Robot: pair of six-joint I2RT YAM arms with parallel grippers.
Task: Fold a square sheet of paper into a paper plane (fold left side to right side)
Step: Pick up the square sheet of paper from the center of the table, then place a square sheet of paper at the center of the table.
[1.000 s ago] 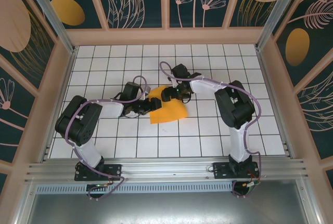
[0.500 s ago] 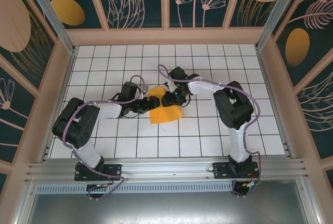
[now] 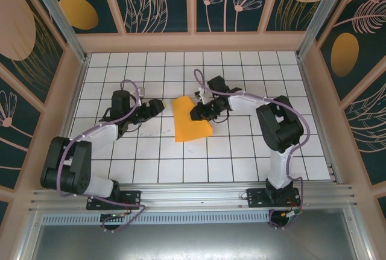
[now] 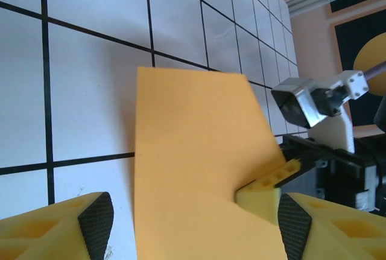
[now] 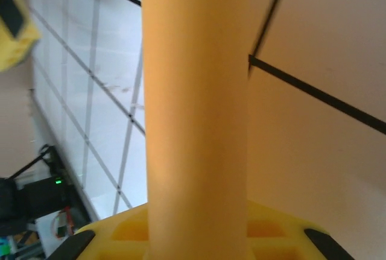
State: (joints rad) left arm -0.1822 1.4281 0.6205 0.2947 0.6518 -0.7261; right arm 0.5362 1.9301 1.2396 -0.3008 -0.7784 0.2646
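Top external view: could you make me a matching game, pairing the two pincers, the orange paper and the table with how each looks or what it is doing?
1. left pincer
2. right pincer
3. square sheet of paper
4. table

A. white tiles, black lines
B. shut on the paper's right edge
C. bright orange, mid-table
D. open, left of the paper

Pairs: 1-D, 2-B, 3-C, 4-A

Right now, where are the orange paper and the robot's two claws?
orange paper [image 3: 188, 130]: top view, on its bare near half.
left gripper [image 3: 158, 106]: top view, between its fingertips.
right gripper [image 3: 195, 114]: top view, between its fingertips, over the paper.
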